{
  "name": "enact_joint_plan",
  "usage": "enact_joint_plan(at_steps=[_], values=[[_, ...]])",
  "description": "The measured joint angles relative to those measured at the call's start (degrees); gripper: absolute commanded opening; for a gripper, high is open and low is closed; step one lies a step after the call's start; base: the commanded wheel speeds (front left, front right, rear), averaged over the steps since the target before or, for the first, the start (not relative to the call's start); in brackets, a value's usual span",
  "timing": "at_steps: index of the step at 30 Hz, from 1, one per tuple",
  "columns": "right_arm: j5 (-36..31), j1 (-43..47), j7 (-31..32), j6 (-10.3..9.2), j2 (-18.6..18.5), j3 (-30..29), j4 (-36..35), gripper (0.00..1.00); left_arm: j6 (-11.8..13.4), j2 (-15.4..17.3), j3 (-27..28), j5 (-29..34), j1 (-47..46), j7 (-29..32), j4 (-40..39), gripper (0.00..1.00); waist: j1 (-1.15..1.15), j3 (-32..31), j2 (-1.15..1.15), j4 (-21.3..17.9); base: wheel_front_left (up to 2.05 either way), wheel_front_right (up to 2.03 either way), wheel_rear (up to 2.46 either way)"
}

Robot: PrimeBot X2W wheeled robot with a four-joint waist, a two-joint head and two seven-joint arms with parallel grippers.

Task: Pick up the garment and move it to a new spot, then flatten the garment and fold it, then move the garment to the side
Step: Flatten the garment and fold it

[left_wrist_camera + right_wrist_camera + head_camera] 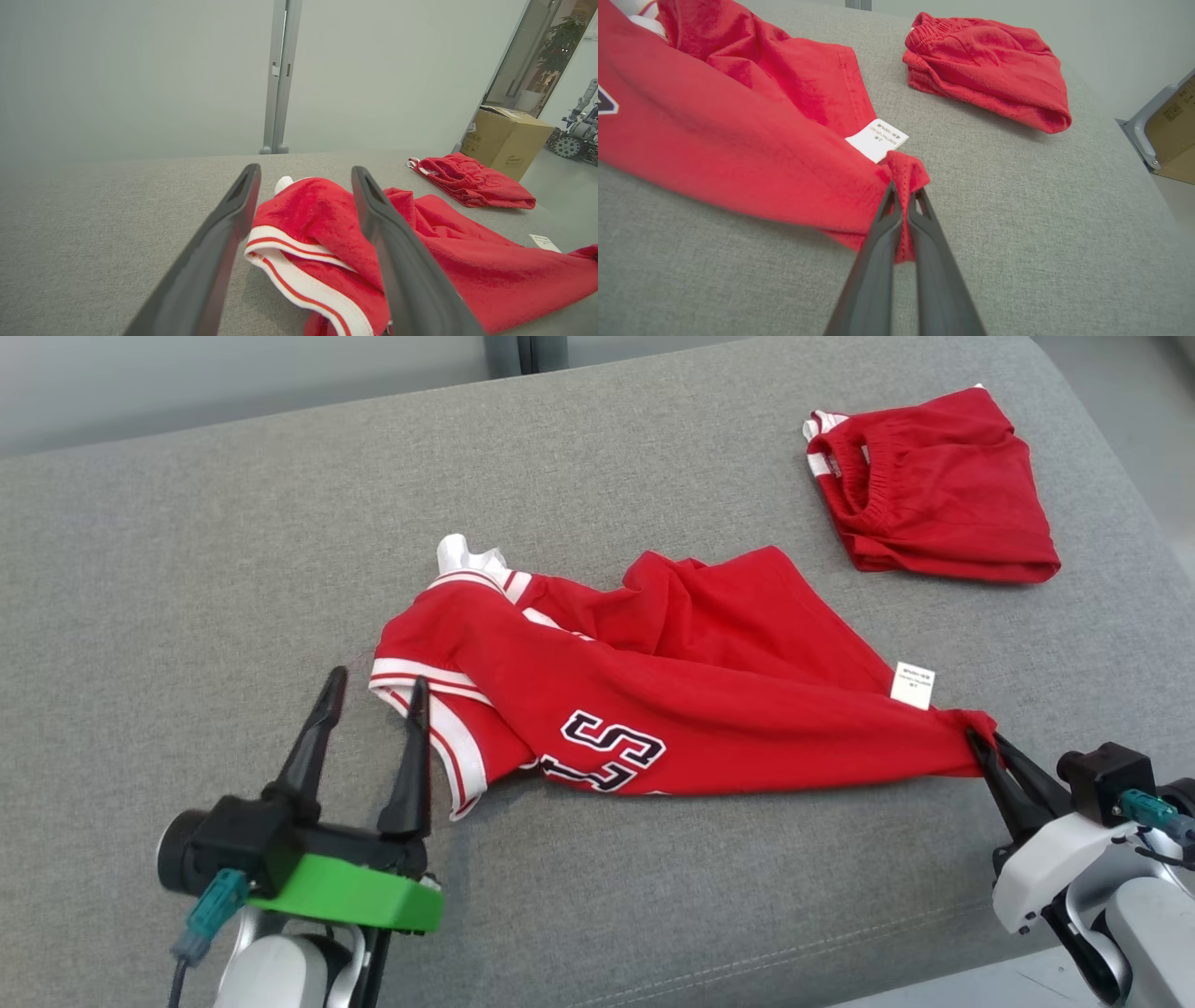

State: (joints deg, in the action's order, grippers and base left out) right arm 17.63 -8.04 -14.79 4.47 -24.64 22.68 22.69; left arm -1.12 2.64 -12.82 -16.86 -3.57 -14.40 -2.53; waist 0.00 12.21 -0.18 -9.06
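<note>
In the head view the red jersey (pixel 653 709) lies between both pincers, its striped sleeve (pixel 439 674) at the wide-open left pincer (pixel 376 679) and its hem corner (pixel 962 721) clamped by the right pincer (pixel 980 742); in the left wrist view the sleeve sits between the spread fingers (pixel 224 233); in the right wrist view the bunched corner is pinched at the tips.

A grey upholstered cushion (pixel 187 569) stretches before a pale matte wall (pixel 140 70) split by a grey metal post (pixel 279 74). A cardboard box (pixel 507 140) sits on the pale floor (pixel 556 186) beside it, a leafy plant (pixel 558 51) beyond.
</note>
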Motion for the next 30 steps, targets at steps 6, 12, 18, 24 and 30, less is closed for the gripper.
enact_joint_plan(at_steps=[6,12,18,24,30], values=[[-1.2,0.8,0.0,0.76,0.6,2.3,-1.0,0.0,-1.9,0.0,-3.9,2.4,-9.9,3.6,2.1,1.0,0.0,1.0,0.0,0.2,0.0,0.0,0.0],[-3.3,-1.0,0.0,1.32,2.4,5.0,-2.4,0.0,-1.9,0.1,-4.4,4.3,-17.5,9.4,8.5,1.0,0.0,2.0,0.0,-0.8,0.0,0.0,0.0],[-4.0,-2.5,0.0,1.59,3.9,6.4,-3.6,0.0,-0.6,0.3,-3.3,5.0,-20.2,15.9,16.3,1.0,0.0,3.5,0.0,-3.4,0.0,0.0,0.0],[-4.1,-3.8,0.0,2.07,4.9,6.4,-3.6,0.0,-0.6,0.1,-3.6,5.0,-25.8,20.3,21.5,1.0,0.0,5.5,0.0,-5.6,0.0,0.0,0.0],[-4.1,-4.4,0.0,2.07,5.2,6.0,-3.6,0.0,1.5,0.1,-3.6,6.7,-28.4,25.1,27.6,1.0,0.0,6.6,0.0,-6.8,0.0,0.0,0.0]])
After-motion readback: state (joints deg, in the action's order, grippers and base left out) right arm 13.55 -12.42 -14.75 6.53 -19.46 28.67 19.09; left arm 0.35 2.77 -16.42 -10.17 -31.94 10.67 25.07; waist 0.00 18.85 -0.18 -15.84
